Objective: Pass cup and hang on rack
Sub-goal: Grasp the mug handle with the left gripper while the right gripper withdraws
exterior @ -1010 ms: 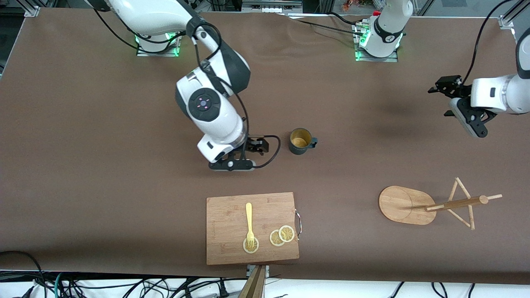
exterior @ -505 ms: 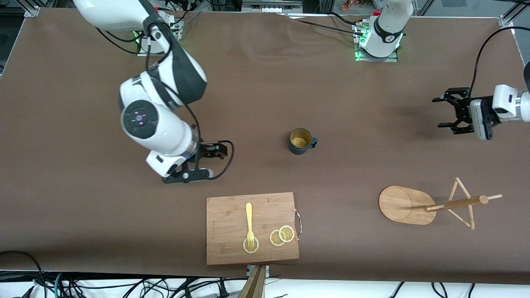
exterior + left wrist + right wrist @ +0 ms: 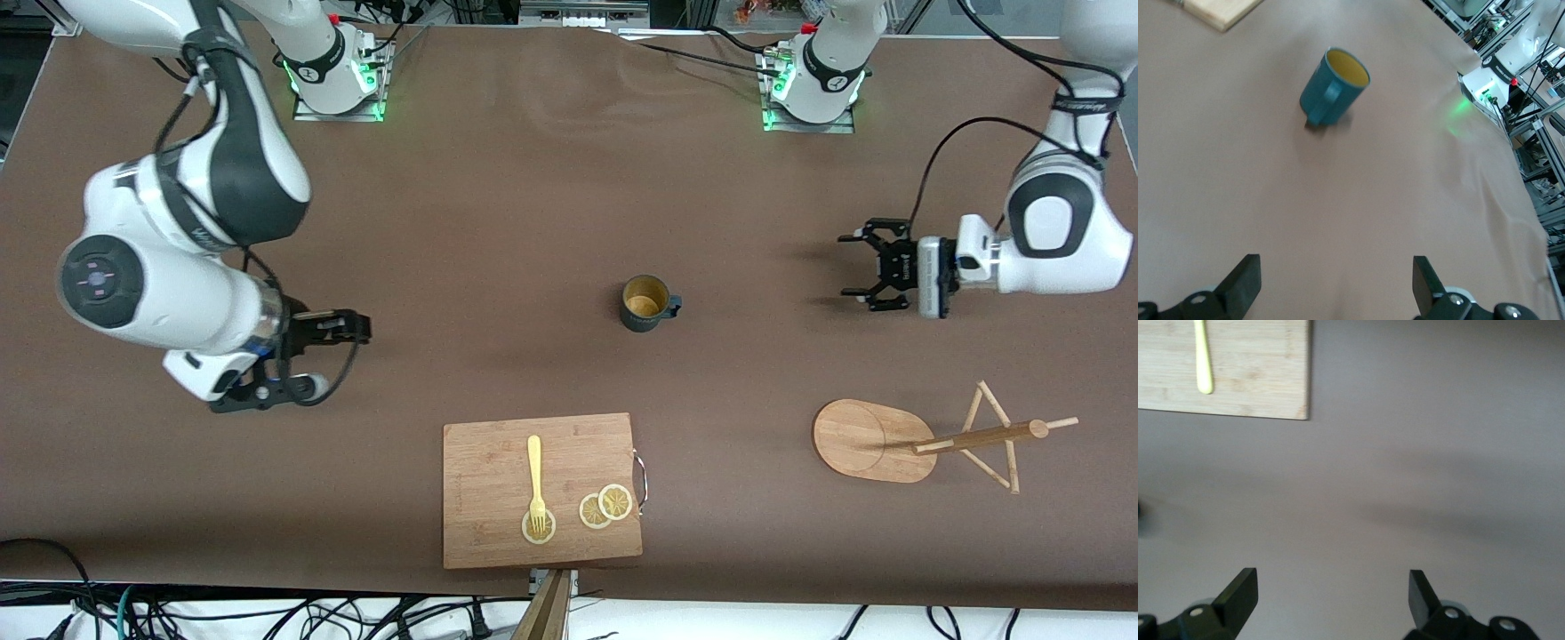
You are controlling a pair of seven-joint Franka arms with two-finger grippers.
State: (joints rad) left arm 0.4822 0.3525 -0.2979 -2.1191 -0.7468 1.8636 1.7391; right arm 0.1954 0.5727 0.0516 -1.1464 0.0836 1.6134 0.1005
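Start at the right arm's end of the table. Here you see the right gripper [image 3: 351, 327] hanging over bare brown table [image 3: 498, 222] with its fingers spread wide and nothing between them; the right wrist view confirms the gap is empty. No lettering on this arm can be read.

Moving toward the middle, you find the wooden cutting board [image 3: 498, 471] at the table edge nearest the front camera. On it lie a pale yellow fork [image 3: 535, 476] and three lemon slices [image 3: 605, 507]; the fork's tines rest on one slice. A small metal handle [image 3: 640, 476] is fixed to the board's edge on the left arm's side.

Farther from the camera than the board, the cup [image 3: 645, 303] stands upright on the table, well apart from both grippers. Its handle points toward the left arm's end. You cannot read any writing on its dark teal wall.

Next, you see the left gripper [image 3: 858, 264] over bare table, aimed at the cup, its fingers fully apart and holding nothing.

The rack [image 3: 876, 440] stands nearer the camera than that gripper, oval base flat on the table, pegs bare.
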